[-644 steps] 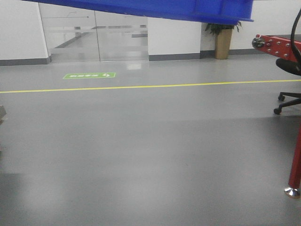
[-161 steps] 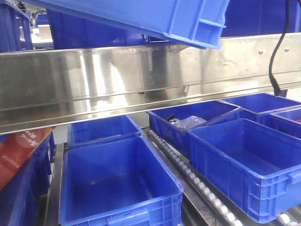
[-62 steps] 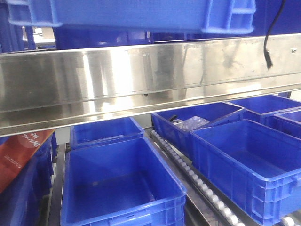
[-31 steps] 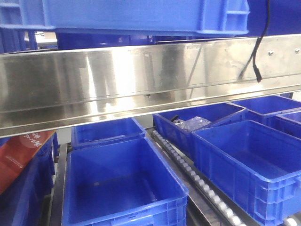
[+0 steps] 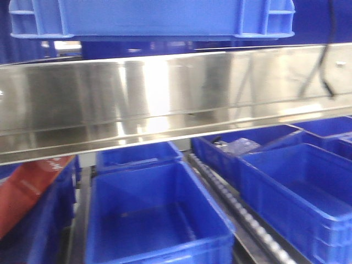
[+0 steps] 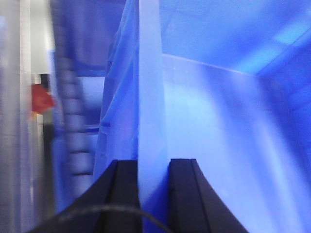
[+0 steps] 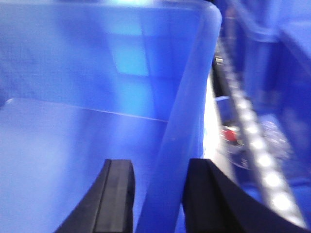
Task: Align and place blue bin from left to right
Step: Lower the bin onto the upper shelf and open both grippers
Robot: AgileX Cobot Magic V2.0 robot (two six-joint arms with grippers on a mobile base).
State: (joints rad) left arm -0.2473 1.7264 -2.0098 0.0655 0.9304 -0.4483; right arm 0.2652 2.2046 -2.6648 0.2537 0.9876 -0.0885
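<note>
Blue bin level, long axis crosswise (left tool, right tool gripping walls).

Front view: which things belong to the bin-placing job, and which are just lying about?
Job: held blue bin; left gripper and right gripper, each clamped on a bin wall.
Lying about: lower blue bins, roller track, red item, black cable.
</note>
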